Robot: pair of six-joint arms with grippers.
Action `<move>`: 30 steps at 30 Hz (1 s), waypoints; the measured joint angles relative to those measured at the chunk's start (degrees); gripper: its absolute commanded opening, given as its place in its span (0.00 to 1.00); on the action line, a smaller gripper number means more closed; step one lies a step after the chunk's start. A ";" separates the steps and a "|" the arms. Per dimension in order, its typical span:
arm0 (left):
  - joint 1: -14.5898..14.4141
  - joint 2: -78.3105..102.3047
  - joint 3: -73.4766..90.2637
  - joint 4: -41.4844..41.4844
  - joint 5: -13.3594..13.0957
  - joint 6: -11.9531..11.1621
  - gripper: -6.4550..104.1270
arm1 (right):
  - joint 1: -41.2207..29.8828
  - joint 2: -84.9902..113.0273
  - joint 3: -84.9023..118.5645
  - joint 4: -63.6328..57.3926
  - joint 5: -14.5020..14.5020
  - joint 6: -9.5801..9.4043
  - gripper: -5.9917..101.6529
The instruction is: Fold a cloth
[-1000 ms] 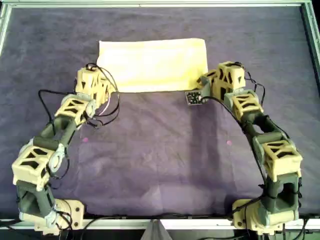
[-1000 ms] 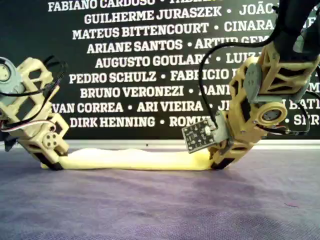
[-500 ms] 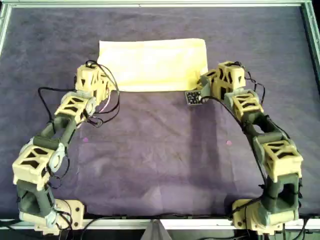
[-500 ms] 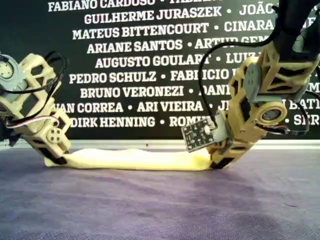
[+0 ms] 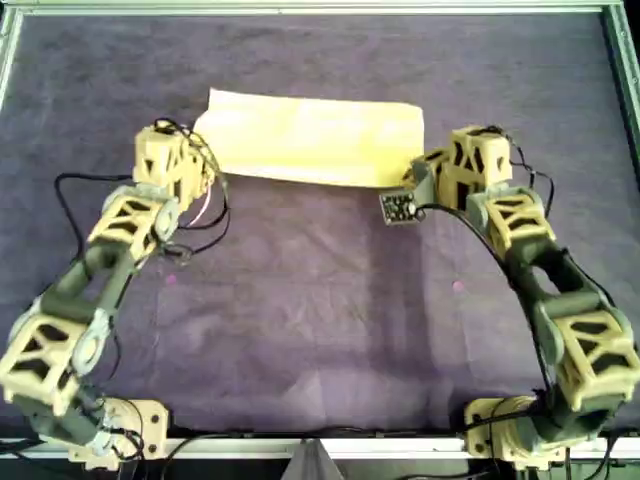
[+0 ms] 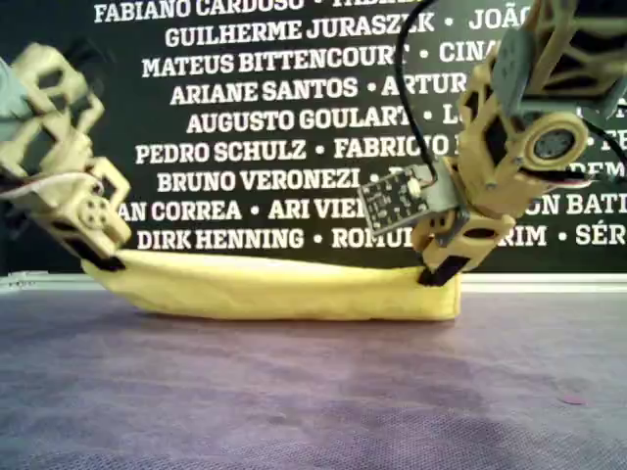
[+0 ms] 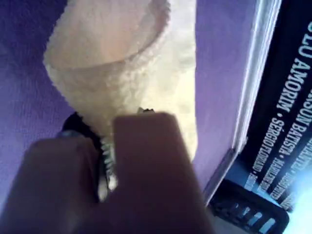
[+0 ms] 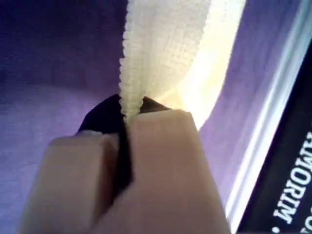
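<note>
The pale yellow cloth (image 5: 315, 140) lies across the far part of the purple felt, its near edge raised off the surface (image 6: 294, 289). In the overhead view my left gripper (image 5: 205, 165) is shut on the cloth's near left corner, and my right gripper (image 5: 412, 180) is shut on its near right corner. The exterior view shows both corners held up, by the left gripper (image 6: 103, 262) and the right gripper (image 6: 438, 274). Up close, the cloth (image 7: 126, 73) runs into my left gripper (image 7: 105, 146). A doubled edge of the cloth (image 8: 165, 53) sits in my right gripper (image 8: 126, 122).
Purple felt (image 5: 320, 300) covers the table, framed by a metal rail (image 5: 300, 8). A black banner with white names (image 6: 274, 117) stands behind the far edge. A small circuit board (image 5: 397, 207) hangs off the right gripper's side. Loose cables (image 5: 200, 215) trail from the left arm.
Both grippers have risen and moved slightly toward the table's near edge, lifting the cloth's near edge off the felt. In the overhead view the cloth now looks slightly shallower from front to back.
</note>
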 measured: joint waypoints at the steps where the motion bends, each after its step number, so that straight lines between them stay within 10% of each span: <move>1: 0.00 0.79 1.76 0.00 0.09 0.00 0.05 | 0.00 1.32 1.49 0.09 0.00 0.00 0.04; 30: -6.24 22.85 33.75 0.00 0.18 -0.09 0.05 | 0.35 20.48 29.71 1.23 0.79 -0.44 0.04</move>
